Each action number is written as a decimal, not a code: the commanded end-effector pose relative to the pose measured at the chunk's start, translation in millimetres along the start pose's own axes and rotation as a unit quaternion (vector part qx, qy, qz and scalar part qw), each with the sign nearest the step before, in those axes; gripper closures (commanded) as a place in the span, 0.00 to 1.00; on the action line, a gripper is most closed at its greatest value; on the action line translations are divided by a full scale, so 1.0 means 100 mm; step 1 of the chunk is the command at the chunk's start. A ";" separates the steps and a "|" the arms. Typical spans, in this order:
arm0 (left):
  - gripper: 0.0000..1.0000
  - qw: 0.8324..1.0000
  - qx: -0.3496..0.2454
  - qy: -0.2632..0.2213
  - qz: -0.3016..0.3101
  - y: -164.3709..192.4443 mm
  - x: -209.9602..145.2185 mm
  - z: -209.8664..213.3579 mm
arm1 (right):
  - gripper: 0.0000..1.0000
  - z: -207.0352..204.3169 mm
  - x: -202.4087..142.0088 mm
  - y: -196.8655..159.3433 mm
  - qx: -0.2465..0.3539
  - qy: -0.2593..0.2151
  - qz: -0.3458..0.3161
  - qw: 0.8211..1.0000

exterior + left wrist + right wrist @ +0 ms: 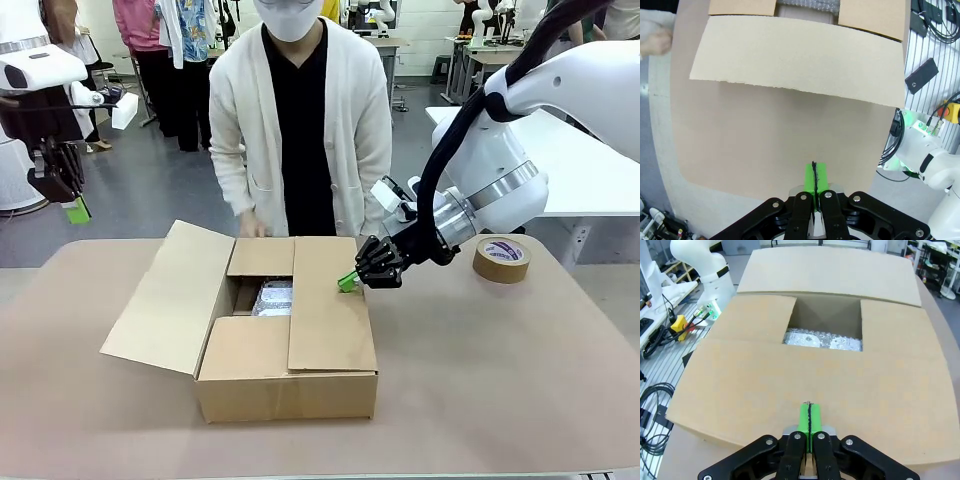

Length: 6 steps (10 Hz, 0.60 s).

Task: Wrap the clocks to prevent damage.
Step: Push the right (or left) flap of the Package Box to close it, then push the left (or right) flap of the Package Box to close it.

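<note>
Space lies open far left, where the left claw hangs closed off the worktop. Centre, the box splays its left flap; clocks sit inside. Next, the right claw, closed, sits at the right flap's edge; tape beyond.

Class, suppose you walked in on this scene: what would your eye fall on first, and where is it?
The box mid-table, its flaps half folded, with the bubble-wrapped bundle glinting through the gap. Next, the right gripper, shut, poised at the box's right flap, while a person's hand is at its far edge.
</note>
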<state>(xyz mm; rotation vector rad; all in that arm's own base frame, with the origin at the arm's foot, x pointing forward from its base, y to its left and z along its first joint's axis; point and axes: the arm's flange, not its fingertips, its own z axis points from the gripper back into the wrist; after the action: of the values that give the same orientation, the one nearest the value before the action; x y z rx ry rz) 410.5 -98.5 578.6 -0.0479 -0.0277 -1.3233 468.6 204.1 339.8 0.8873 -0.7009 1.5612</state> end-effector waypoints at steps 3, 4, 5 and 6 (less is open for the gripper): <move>1.00 1.000 -0.002 0.004 0.002 0.00 -0.01 0.03 | 0.99 -0.03 -0.04 -0.01 -0.001 0.001 -0.008 1.000; 1.00 1.000 -0.002 0.004 0.002 0.00 -0.01 0.03 | 0.99 -0.03 -0.04 -0.01 -0.001 0.001 -0.008 1.000; 1.00 1.000 -0.002 0.004 0.002 0.00 -0.01 0.03 | 0.99 -0.03 -0.04 -0.01 -0.001 0.001 -0.008 1.000; 1.00 1.000 -0.002 0.004 0.002 0.00 -0.01 0.03 | 0.99 -0.03 -0.04 -0.01 -0.001 0.001 -0.008 1.000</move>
<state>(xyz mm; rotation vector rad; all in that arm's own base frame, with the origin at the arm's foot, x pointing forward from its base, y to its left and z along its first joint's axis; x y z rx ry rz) 410.5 -98.5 578.6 -0.0479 -0.0277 -1.3233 468.6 204.1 339.8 0.8876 -0.7006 1.5607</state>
